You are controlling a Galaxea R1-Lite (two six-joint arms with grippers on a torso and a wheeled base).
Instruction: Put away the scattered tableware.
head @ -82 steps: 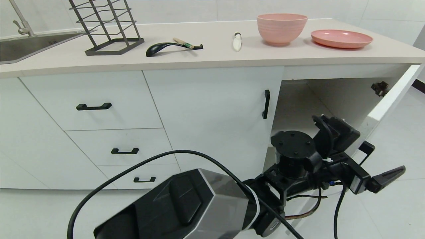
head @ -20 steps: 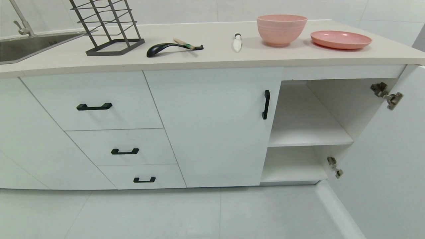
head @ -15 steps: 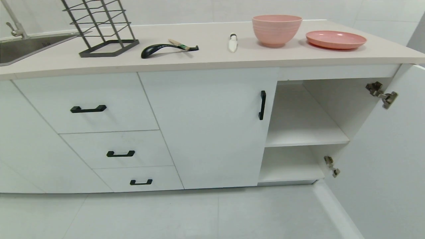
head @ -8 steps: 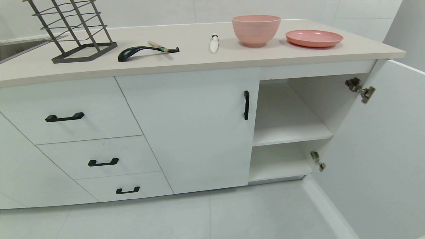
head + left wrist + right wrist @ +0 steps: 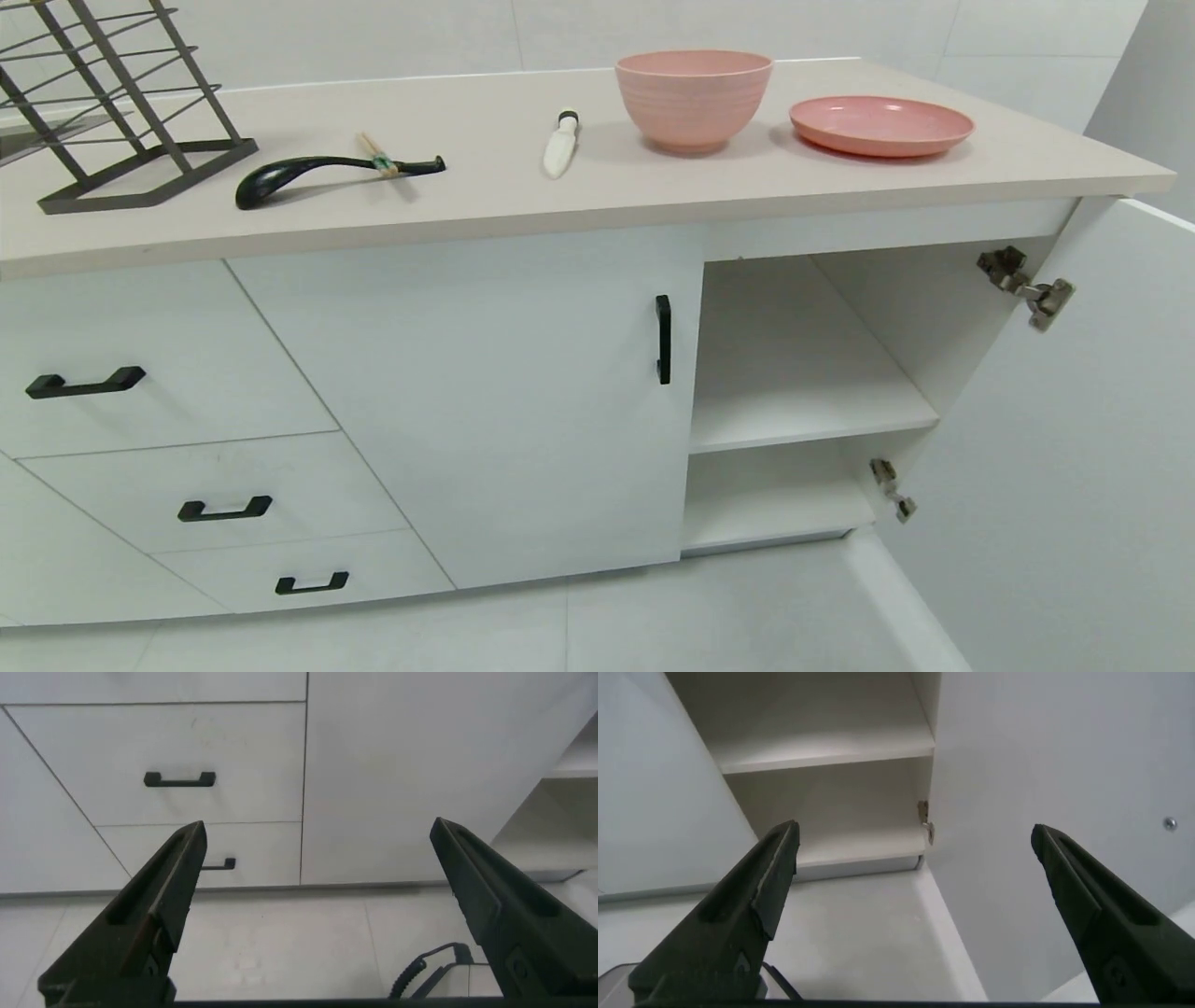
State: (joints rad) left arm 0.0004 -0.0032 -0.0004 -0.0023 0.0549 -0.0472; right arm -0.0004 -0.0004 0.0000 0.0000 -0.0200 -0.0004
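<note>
On the counter [image 5: 485, 201] the bowl [image 5: 693, 98], plate [image 5: 881, 125], knife [image 5: 560, 149] and ladle [image 5: 308, 173] wait — nothing shelved yet; cupboard door [image 5: 1074, 467] open, left gripper [image 5: 318, 831] and right gripper [image 5: 915, 829] both spread, empty.

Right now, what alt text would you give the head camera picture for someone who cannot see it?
A pale beige countertop holds a round pink bowl, a shallow pink plate, a small white utensil, a curved black spoon and a dark wire rack. Below, a white cupboard door stands open on the right, showing two white shelves.
</note>
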